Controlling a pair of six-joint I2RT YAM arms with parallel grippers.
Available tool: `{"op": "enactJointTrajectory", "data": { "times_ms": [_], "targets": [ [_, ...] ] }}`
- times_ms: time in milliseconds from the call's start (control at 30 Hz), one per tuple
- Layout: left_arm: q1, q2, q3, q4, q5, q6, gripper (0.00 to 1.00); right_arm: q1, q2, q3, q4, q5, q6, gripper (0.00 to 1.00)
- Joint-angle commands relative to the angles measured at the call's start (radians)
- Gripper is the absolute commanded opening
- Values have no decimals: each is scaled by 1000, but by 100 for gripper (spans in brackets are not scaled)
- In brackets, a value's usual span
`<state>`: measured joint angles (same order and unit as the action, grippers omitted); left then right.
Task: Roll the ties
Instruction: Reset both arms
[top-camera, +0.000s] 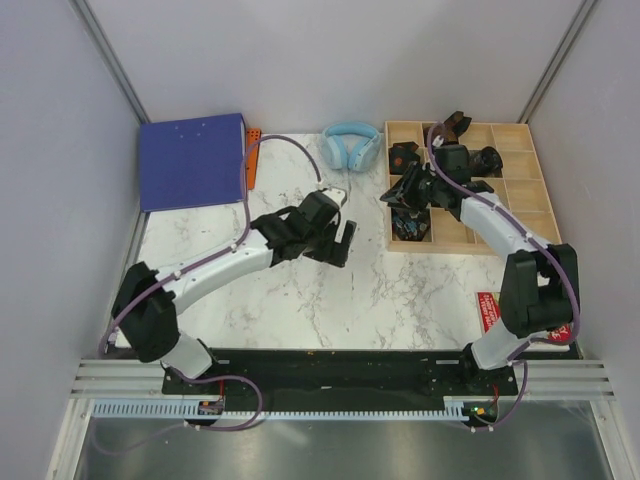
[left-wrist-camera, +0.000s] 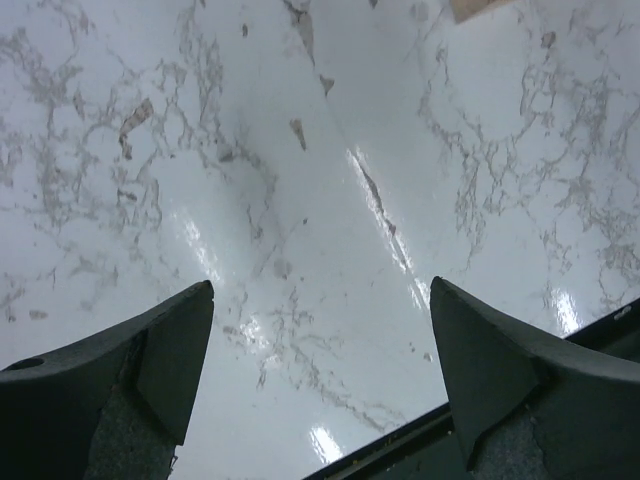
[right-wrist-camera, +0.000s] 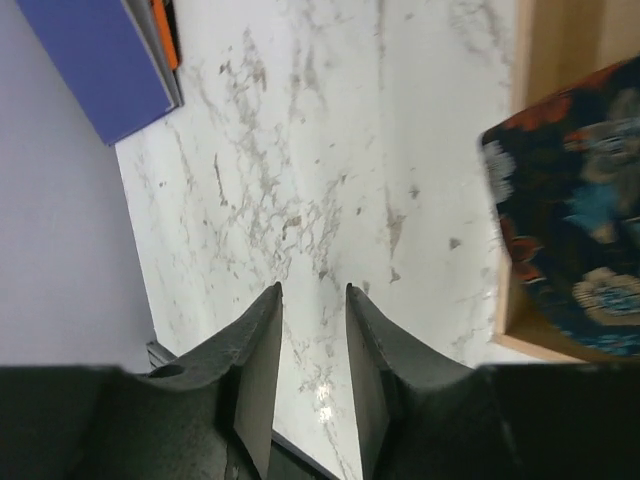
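Several dark floral-print ties lie bundled in the compartments of a wooden tray (top-camera: 525, 195) at the back right; one rolled tie (top-camera: 403, 155) sits at its far left, another tie (top-camera: 412, 228) in the near left compartment. In the right wrist view a floral tie (right-wrist-camera: 570, 230) lies in the tray (right-wrist-camera: 560, 50) to the right of my fingers. My right gripper (top-camera: 398, 195) (right-wrist-camera: 313, 288) hovers at the tray's left edge, jaws a little apart and empty. My left gripper (top-camera: 345, 243) (left-wrist-camera: 320, 285) is wide open and empty above the bare marble table (left-wrist-camera: 300, 180).
Light-blue headphones (top-camera: 351, 145) lie at the back centre. A blue box (top-camera: 192, 160) (right-wrist-camera: 100, 60) with an orange piece (top-camera: 252, 160) beside it stands at the back left. Grey walls close in both sides. A red label (top-camera: 488, 310) is by the right arm.
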<state>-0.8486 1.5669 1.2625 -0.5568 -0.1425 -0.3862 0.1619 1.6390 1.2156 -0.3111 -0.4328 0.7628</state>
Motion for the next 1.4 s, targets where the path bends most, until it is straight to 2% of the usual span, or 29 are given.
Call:
{"op": "enactJointTrajectory", "data": {
  "times_ms": [0,167,333,600,900,1067,1367],
  "targets": [
    [-1,-204,-104,-5,11,-72,93,96,-128,-28,50,32,-114,43],
    [-1,-378,-213,-77,-55,-80,93,209,-281,-168,141,112,-177,51],
    [0,-537,-275,-155,-134,-79,93,292,-404,-319,196,212,-172,53],
    [-1,-784,-376,-233,-222,-88,94,402,-439,-528,286,270,-132,59],
    [-1,-884,-403,-253,-256,-112,94,416,-470,-787,507,278,-97,61],
    [-3,-916,-420,-253,-223,-125,93,418,-519,-820,558,308,-105,63],
    [-1,-952,-402,-238,-201,-105,94,418,-459,-800,549,322,-105,64]
  ]
}}
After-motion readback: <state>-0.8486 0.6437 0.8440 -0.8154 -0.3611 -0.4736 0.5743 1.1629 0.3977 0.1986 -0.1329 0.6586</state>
